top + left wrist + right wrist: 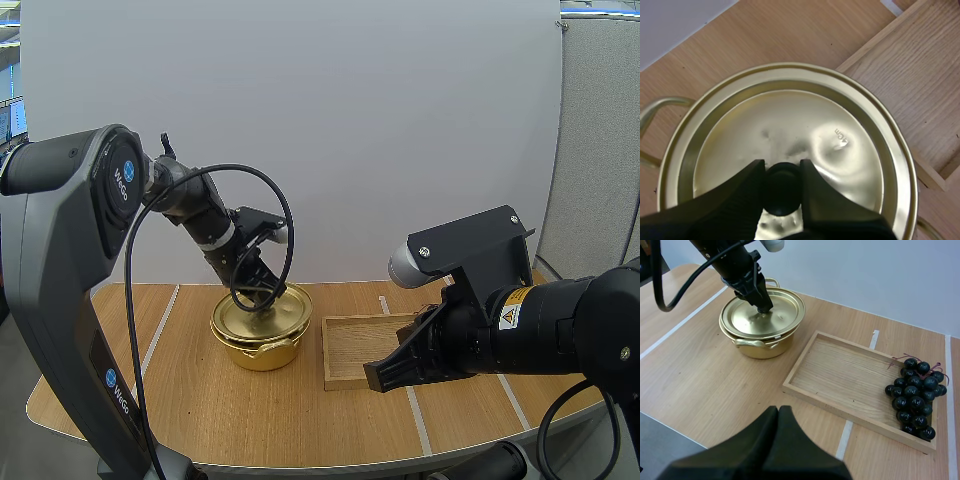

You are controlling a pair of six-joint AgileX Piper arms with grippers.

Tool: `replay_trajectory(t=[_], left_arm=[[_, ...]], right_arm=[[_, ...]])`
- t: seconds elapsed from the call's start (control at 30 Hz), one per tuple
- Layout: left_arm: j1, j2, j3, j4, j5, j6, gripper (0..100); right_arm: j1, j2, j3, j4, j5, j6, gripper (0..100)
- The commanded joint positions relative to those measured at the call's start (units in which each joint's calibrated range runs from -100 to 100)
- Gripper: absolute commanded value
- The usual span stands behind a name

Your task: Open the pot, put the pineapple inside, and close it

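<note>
A golden pot (262, 348) stands left of centre on the table with its lid (258, 314) on it. My left gripper (268, 306) reaches down onto the lid, and its tips pinch the black knob (782, 192) at the middle of the lid (790, 120). A bunch of dark grapes (915, 395) lies at one end of the wooden tray (840, 370); no pineapple shows. My right gripper (778, 412) hangs shut over the table in front of the tray, its fingers together as one wedge and holding nothing.
The wooden tray (355, 350) lies just right of the pot, with bare wood between the grapes and the pot side. White tape lines (872, 340) cross the table. A pot handle (655, 107) juts out beside the lid.
</note>
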Motion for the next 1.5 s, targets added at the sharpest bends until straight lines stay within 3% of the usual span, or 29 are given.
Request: replay_trajectory(t=[0.0, 0.97, 1.03, 1.1, 1.13, 1.2, 1.23, 1.47], left_arm=[[0.04, 0.71, 1.82, 0.72, -4.11, 0.48, 0], [0.04, 0.71, 1.82, 3.72, 3.52, 0.48, 1], [0.04, 0.71, 1.82, 3.72, 3.52, 0.48, 12], [0.04, 0.71, 1.82, 3.62, 3.59, 0.48, 33], [0.04, 0.71, 1.82, 3.62, 3.94, 0.48, 50], [0.04, 0.09, 1.82, 3.50, 4.12, 0.48, 94], [0.04, -0.28, 1.82, 3.39, 4.12, 0.37, 100], [0.04, -5.81, 0.49, 3.39, 4.73, 0.37, 100]], right_arm=[[-0.25, -0.42, 0.05, 0.26, 0.14, -0.41, 0], [-0.25, -0.42, 0.05, 0.26, 0.14, -0.41, 0], [-0.25, -0.42, 0.05, 0.26, 0.14, -0.41, 0], [-0.25, -0.42, 0.05, 0.26, 0.14, -0.41, 0], [-0.25, -0.42, 0.05, 0.26, 0.14, -0.41, 0], [-0.25, -0.42, 0.05, 0.26, 0.14, -0.41, 0], [-0.25, -0.42, 0.05, 0.26, 0.14, -0.41, 0], [-0.25, -0.42, 0.05, 0.26, 0.14, -0.41, 0]])
